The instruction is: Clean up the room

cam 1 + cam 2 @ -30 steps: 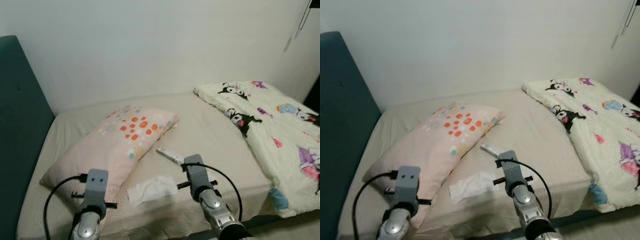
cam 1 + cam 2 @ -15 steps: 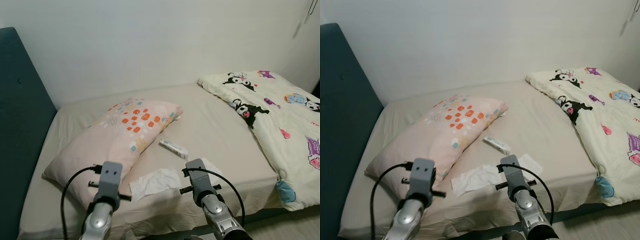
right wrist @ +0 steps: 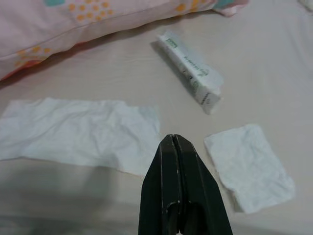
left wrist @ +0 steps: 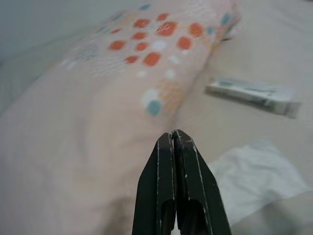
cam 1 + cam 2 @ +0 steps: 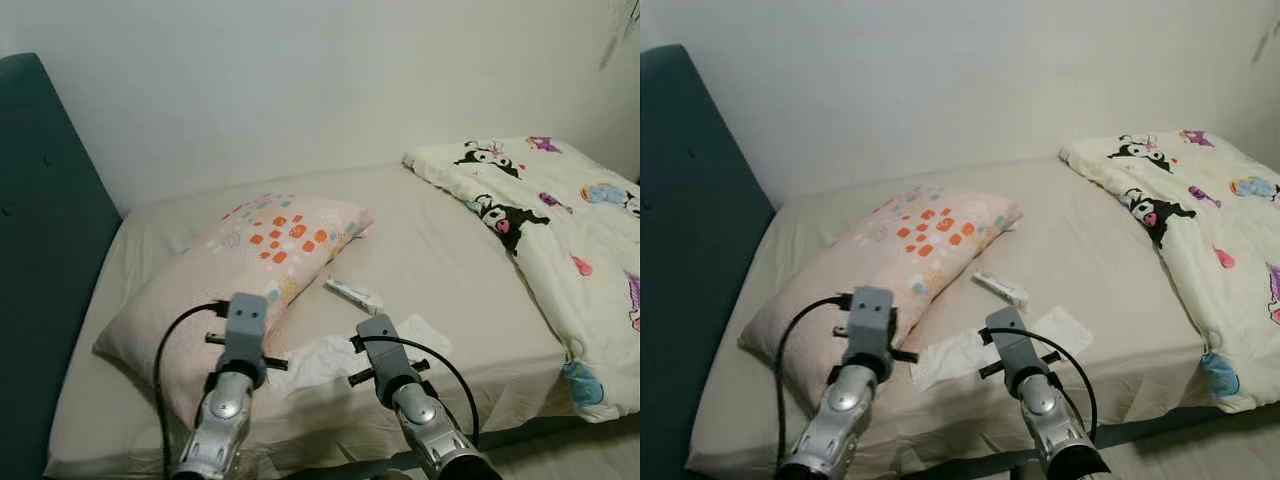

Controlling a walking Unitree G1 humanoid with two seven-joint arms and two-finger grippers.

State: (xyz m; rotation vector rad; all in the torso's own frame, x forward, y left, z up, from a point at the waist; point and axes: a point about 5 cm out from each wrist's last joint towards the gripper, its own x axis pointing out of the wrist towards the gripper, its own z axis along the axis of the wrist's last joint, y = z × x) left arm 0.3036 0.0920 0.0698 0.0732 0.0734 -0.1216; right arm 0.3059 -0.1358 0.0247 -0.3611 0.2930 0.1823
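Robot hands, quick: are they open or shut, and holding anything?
Left gripper: shut, holding nothing, above the pillow.
Right gripper: shut, holding nothing, above the tissue.

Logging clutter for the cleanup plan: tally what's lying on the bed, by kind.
Tissues: 2, large and small
Tube in wrapper: 1
Pillow: 1
Cartoon-print blanket: 1
Total: 5

On the bed (image 5: pixel 440 250) we see a pillow (image 5: pixel 230 275) toward its left side and a blanket (image 5: pixel 560 230) along its right edge. Between them, near the front edge, a tube (image 5: pixel 352 294) lies behind two tissues (image 3: pixel 80 132) (image 3: pixel 249 166).
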